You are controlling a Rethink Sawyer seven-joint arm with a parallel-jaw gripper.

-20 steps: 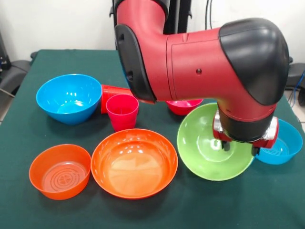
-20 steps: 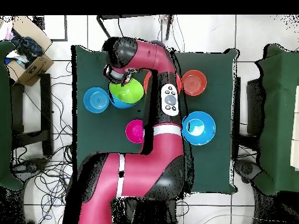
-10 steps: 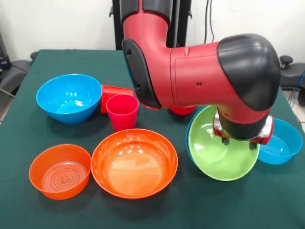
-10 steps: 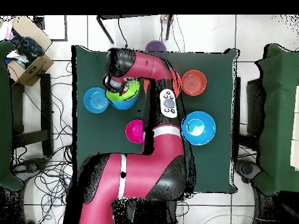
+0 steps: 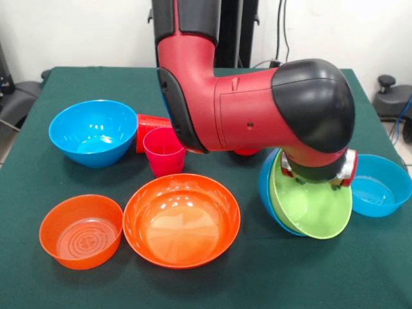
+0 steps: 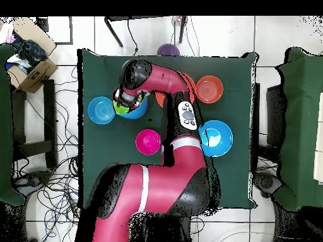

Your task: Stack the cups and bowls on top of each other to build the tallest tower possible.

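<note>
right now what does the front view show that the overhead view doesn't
Only the front view shows the two cups, pink upright and red on its side, plus the whole large orange bowl. Only the overhead view shows the purple bowl at the table's edge and the whole pink bowl. Both show the green bowl tilted in a blue bowl under the gripper.

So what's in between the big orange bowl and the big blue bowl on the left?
The pink cup stands upright between the big orange bowl and the big blue bowl, with a red cup lying just behind it. The front view shows this.
</note>
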